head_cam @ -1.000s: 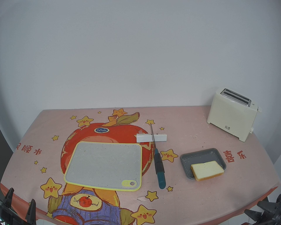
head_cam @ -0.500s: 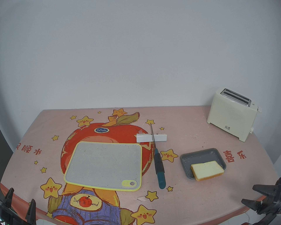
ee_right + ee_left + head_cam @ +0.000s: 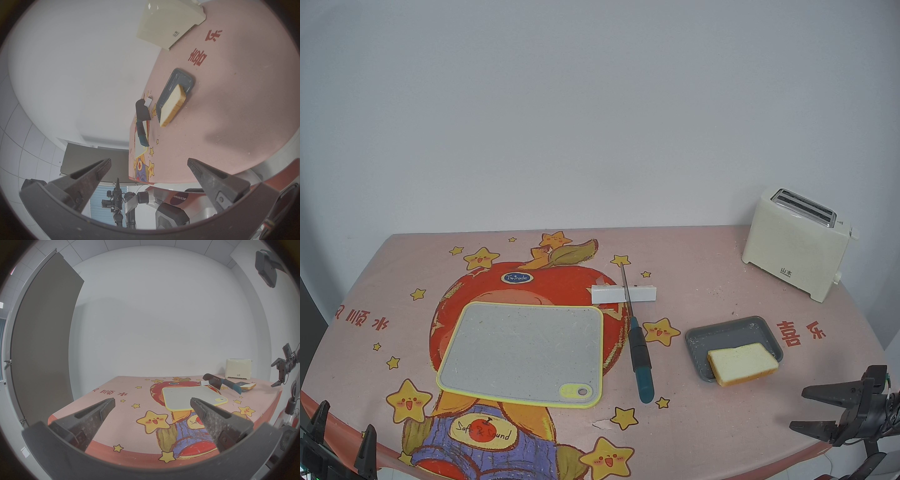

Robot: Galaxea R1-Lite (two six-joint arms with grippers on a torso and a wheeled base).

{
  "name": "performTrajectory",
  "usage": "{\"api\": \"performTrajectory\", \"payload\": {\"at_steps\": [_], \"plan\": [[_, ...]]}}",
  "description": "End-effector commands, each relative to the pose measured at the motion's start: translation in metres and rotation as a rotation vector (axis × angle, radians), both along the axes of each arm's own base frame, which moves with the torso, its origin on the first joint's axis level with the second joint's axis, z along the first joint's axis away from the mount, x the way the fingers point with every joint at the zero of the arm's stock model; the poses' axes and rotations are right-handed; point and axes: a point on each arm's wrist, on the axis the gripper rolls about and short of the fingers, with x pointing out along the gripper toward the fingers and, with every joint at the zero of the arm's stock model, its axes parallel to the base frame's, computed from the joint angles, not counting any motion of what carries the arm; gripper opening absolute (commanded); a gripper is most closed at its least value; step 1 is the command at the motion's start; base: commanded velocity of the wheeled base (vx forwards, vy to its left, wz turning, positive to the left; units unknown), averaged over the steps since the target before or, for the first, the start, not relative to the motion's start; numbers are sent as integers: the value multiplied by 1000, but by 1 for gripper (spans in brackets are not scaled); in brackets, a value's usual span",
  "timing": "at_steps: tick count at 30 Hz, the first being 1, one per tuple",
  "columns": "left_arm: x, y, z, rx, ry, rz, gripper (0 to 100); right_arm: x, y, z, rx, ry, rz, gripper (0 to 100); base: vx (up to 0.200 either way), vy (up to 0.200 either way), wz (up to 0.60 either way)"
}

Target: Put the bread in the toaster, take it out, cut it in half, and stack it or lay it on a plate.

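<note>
Right gripper [image 3: 798,409] has fingers wide apart, empty, over the counter [image 3: 706,275] edge near the bread [image 3: 742,362] on its plate [image 3: 731,329]. Left gripper [image 3: 345,417] likewise gapes, empty.

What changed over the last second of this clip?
The right hand, open and empty, rose at the lower right and moved in toward the bread on its plate. Nothing grasped or released. The left hand, knife, cutting board and toaster stayed put.

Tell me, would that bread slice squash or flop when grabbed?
The bread looks thick and spongy: it probably dents under a tight squeeze rather than flopping. It overhangs the grey plate, so a push might tip it.
</note>
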Motion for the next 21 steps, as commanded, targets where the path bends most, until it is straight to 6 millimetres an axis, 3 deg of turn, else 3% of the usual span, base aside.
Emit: {"api": "performTrajectory", "payload": {"at_steps": [1,7,15,21], "plan": [[0,0,-5,0,4,1,100,8,8,-12,-27,103,72,100,0,0,0],[0,0,-5,0,4,1,100,13,14,-9,-27,99,113,100,0,0,0],[0,0,-5,0,4,1,100,35,22,-12,-24,83,115,100,0,0,0],[0,0,-5,0,4,1,100,38,29,-14,-26,90,160,100,0,0,0]]}}
